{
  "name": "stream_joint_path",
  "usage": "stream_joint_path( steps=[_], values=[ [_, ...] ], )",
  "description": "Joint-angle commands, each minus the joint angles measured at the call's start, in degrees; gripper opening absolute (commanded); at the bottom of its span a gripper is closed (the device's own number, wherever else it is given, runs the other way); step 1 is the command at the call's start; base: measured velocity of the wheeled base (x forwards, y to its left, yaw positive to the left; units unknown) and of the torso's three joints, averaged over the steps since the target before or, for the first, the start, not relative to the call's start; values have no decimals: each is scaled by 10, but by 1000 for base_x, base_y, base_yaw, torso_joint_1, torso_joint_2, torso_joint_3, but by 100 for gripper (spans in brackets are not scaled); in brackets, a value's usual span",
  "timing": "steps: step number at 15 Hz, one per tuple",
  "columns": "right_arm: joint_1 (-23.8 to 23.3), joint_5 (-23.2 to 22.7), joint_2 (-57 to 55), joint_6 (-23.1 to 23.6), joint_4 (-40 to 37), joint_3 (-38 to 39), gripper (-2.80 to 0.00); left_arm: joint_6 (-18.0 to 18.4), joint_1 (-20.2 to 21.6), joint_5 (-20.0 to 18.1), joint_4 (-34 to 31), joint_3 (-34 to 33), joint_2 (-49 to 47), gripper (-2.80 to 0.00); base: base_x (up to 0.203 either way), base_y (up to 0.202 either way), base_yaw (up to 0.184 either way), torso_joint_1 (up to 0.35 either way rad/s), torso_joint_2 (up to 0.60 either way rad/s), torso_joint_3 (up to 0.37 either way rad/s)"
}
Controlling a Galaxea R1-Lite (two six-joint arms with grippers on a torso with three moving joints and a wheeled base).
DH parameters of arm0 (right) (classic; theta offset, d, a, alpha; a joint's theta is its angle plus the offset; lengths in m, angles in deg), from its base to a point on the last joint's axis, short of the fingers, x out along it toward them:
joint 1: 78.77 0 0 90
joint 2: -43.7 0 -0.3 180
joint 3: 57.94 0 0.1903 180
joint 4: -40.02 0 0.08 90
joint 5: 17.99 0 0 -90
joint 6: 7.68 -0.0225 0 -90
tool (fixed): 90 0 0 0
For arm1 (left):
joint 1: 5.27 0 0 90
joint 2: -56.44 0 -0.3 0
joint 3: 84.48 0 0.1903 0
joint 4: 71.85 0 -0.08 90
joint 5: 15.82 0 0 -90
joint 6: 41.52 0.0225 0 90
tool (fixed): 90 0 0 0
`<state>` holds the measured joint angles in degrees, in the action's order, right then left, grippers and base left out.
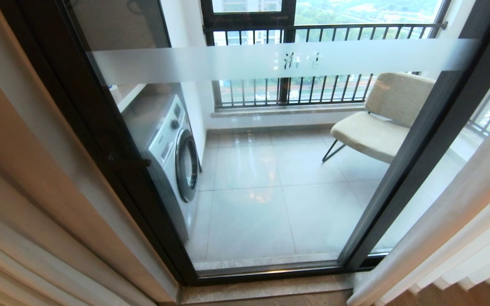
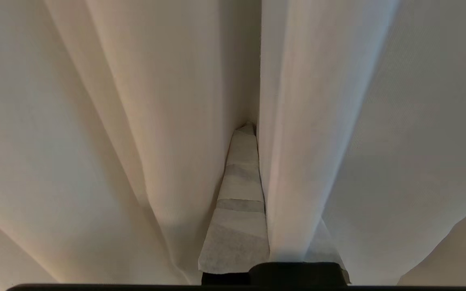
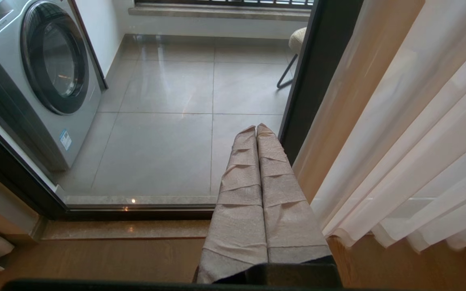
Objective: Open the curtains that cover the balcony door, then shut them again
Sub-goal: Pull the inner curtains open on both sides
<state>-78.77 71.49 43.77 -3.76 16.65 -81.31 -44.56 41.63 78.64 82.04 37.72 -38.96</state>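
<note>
The balcony door [image 1: 436, 131] stands uncovered in the head view, its glass crossed by a frosted band. The curtains hang gathered at both sides, beige on the left [image 1: 19, 250] and sheer white on the right [image 1: 470, 221]. Neither arm shows in the head view. My left gripper [image 2: 250, 128] is shut and pushed deep between two pleats of the curtains [image 2: 95, 121]. One pleat lies over one of its taped fingers [image 2: 239, 194]. My right gripper [image 3: 256, 128] is shut on nothing, low before the balcony door [image 3: 318, 60], beside the right-hand curtains [image 3: 399, 141].
Behind the glass stand a washing machine [image 1: 172, 153] on the left and a beige chair [image 1: 381, 119] on the right, before a railed window [image 1: 313, 29]. A stone sill [image 1: 262, 291] runs along the door's foot. Wooden floor [image 3: 95, 258] lies on my side.
</note>
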Motion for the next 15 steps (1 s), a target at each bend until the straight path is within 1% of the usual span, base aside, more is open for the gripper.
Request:
stream_joint_path(
  steps=[1, 5, 7, 10, 15],
  values=[
    [0, 0, -1, 0, 0, 0, -280, 0, 16, -2, -2, 16, -37, -280, 0, 0, 0, 0, 0, 0],
    [1, 0, -1, 0, 0, 0, -280, 0, 41, -8, -2, 34, -65, -280, 0, 0, 0, 0, 0, 0],
    [0, 0, -1, 0, 0, 0, -280, 0, 53, -18, 6, 35, -76, -280, 0, 0, 0, 0, 0, 0],
    [0, 0, -1, 0, 0, 0, -280, -1, 69, -20, 7, 36, -85, -280, 0, 0, 0, 0, 0, 0],
    [0, 0, -1, 0, 0, 0, -280, -12, 93, -50, 8, 36, -94, -280, 0, 0, 0, 0, 0, 0]
  ],
)
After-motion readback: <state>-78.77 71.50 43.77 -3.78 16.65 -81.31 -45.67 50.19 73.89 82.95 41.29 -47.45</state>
